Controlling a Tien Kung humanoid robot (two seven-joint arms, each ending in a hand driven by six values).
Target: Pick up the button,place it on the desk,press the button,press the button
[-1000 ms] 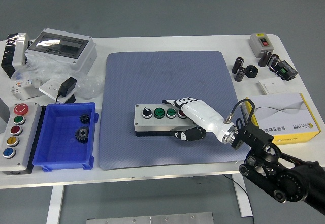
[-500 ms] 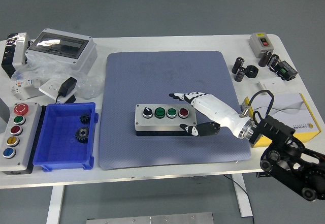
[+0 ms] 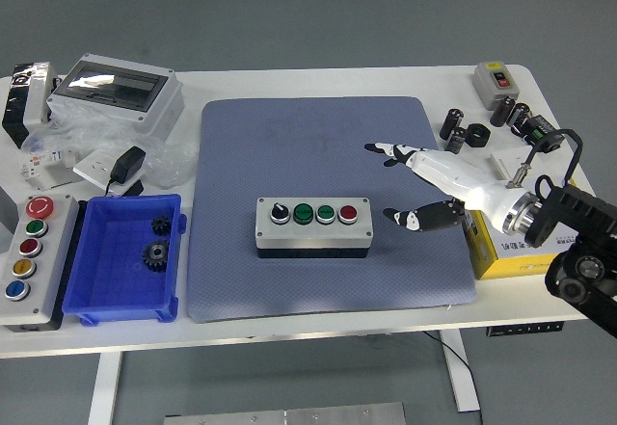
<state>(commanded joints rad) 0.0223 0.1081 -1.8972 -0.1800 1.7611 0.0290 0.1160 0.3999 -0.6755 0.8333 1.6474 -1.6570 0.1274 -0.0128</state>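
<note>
The button box (image 3: 313, 226) sat at the frame's centre on the grey mat (image 3: 323, 203). The right robot hand (image 3: 424, 184) hovered right of it, fingers spread, holding nothing.

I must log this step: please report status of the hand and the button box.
Right hand open, holding nothing, right of the button box. Box flat on the blue mat, untouched. Nothing between them.

button box (image 3: 313, 225) | grey, 4 btns: blk, 2 grn, red | flat, mid blue mat (image 3: 318, 136)
</note>
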